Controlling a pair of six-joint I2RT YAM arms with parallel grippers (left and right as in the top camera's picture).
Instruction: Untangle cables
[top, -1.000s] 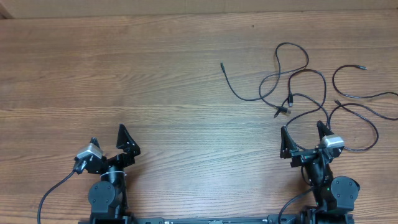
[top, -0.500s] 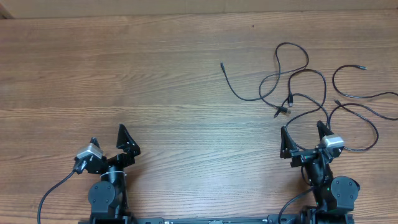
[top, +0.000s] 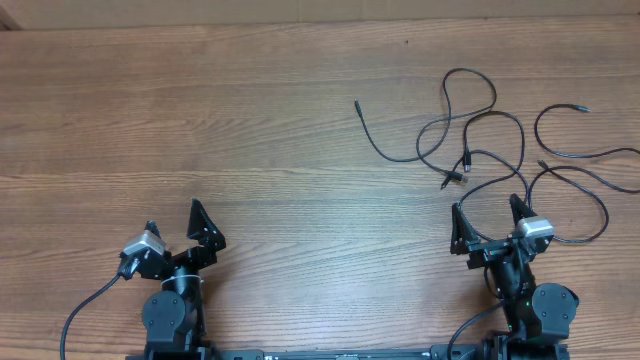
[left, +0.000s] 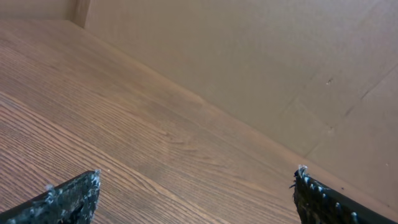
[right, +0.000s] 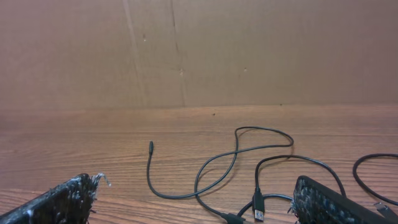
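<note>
Several thin black cables (top: 455, 176) lie spread in loose loops on the right side of the wooden table, crossing one another near their plug ends. One cable end (top: 358, 103) points toward the table's middle, and another loop (top: 600, 210) reaches the right edge. My right gripper (top: 487, 205) is open just in front of them, holding nothing. In the right wrist view the cables (right: 236, 155) and a USB plug (right: 257, 208) lie ahead of the wide-open right gripper (right: 196, 182). My left gripper (top: 173, 215) is open at the near left, far from the cables, with only bare wood ahead of it (left: 196, 174).
A cardboard wall (right: 186, 50) stands along the table's far edge. A thin black cable (top: 85, 305) trails from the left gripper to the near edge.
</note>
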